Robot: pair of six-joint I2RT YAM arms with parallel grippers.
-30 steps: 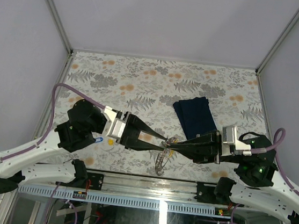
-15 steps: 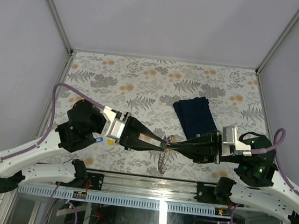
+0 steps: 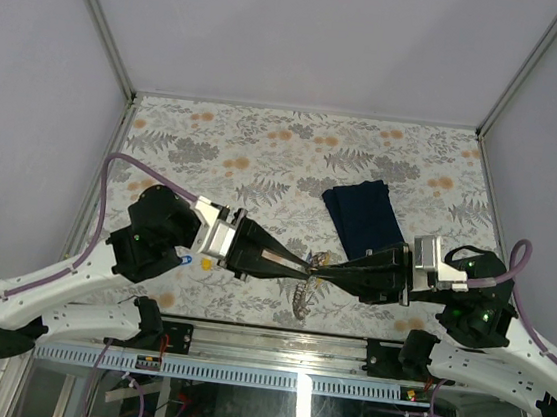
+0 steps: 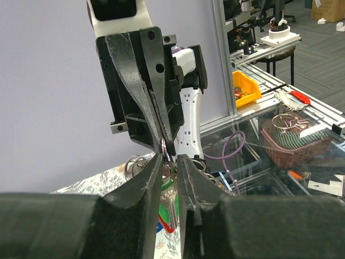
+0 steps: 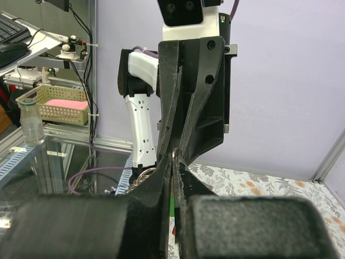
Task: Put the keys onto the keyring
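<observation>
My two grippers meet tip to tip above the table's near edge. My left gripper [image 3: 305, 264] is nearly closed around the ring of a keyring at my right gripper's tips. My right gripper [image 3: 321, 266] is shut on a thin ring of the keyring [image 3: 301, 297], whose toothed rim and tags hang below the tips. In the left wrist view, ring loops [image 4: 135, 163] show beside my left gripper [image 4: 170, 162]. In the right wrist view my right gripper [image 5: 172, 161] pinches the thin ring edge. A blue-tagged key [image 3: 185, 257] and a yellow tag [image 3: 206, 261] lie under my left wrist.
A dark navy folded cloth [image 3: 363, 218] lies on the floral table cover [image 3: 264, 157] just behind my right gripper. The metal rail [image 3: 273, 341] runs along the near edge below the hanging keyring. Side walls frame the table left and right.
My left gripper has edged slightly right and back towards the right gripper's tips. The hanging keyring has swung a little. The right arm has hardly moved.
</observation>
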